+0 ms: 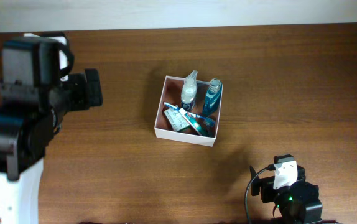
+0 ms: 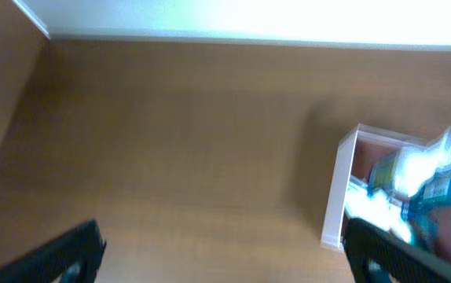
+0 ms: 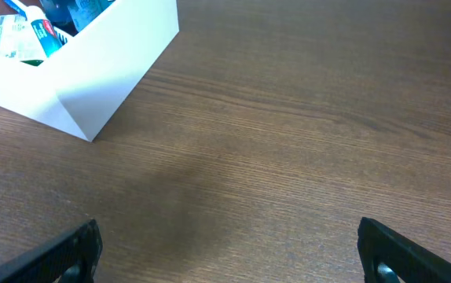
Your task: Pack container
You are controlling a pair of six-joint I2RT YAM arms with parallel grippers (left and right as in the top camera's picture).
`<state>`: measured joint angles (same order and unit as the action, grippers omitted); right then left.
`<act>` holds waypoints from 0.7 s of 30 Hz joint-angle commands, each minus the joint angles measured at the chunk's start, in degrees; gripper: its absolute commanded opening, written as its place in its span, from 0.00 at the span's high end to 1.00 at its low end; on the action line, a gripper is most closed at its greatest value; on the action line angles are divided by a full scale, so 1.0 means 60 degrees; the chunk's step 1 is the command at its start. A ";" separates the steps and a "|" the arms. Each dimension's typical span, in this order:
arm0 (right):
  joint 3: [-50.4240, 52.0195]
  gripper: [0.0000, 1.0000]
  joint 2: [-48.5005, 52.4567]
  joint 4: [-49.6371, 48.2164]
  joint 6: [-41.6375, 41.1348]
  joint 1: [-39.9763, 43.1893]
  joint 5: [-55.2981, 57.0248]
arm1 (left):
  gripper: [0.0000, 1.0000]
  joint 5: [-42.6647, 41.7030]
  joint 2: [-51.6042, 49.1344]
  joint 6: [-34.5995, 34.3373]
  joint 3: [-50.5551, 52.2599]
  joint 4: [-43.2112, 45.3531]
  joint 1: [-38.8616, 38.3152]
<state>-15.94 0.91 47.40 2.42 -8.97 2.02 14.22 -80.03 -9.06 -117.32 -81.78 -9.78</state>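
The container (image 1: 160, 114), a square white-walled box, stands at the table's middle. Inside it are a white spray bottle (image 1: 190, 88), a blue bottle (image 1: 212, 95), a small packet (image 1: 176, 120) and toothbrushes (image 1: 197, 122). It also shows in the left wrist view (image 2: 337, 196) and the right wrist view (image 3: 108, 71). My left gripper (image 2: 227, 255) is open and empty, well left of the container. My right gripper (image 3: 229, 251) is open and empty over bare wood near the front right, below the container.
The left arm's black body (image 1: 35, 106) fills the left side of the overhead view. The right arm's base (image 1: 287, 193) sits at the front edge. A white wall edge (image 2: 210, 23) runs along the table's far side.
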 commanded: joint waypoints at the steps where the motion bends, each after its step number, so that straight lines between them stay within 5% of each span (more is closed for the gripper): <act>1: 0.0069 0.01 -0.0120 -0.0007 0.0018 0.0076 -0.0051 | 0.01 0.0277 0.0692 0.0087 0.1661 0.1581 0.0036; 5: 0.0069 0.01 -0.0120 -0.0007 0.0018 0.0076 -0.0055 | 0.01 0.0270 0.1982 0.0164 0.4433 0.3814 0.0036; 21: 0.0069 0.01 -0.0120 -0.0007 0.0018 0.0076 -0.0055 | 0.01 -0.0787 0.7694 0.0157 1.2819 0.8091 0.0856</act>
<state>-15.84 0.78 47.51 2.39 -8.97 2.02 13.58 -38.87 -8.78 -47.81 -35.64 -6.72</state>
